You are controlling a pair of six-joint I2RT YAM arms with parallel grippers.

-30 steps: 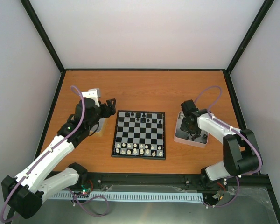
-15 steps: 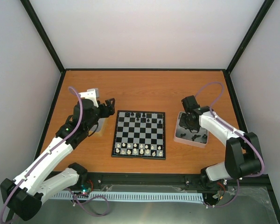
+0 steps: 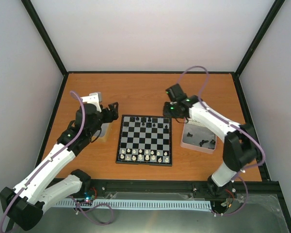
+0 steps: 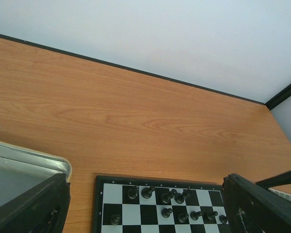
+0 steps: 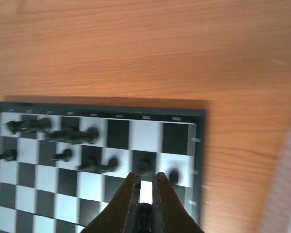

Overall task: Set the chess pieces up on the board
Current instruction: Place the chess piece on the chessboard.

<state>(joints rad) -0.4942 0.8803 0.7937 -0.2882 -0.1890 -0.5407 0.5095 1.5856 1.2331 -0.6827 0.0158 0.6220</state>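
A black piece now hangs clamped in the right gripper over the board's far right corner, so the pick from the right tray looks done and setting it among the black men comes next. A second ago that gripper was down in the tray; the left gripper stays spread wide and empty beside the left tray, off the board's far left corner.

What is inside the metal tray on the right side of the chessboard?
A few black chess pieces lie in the tray, too small to count. The right arm covers its far end, so anything there is hidden.
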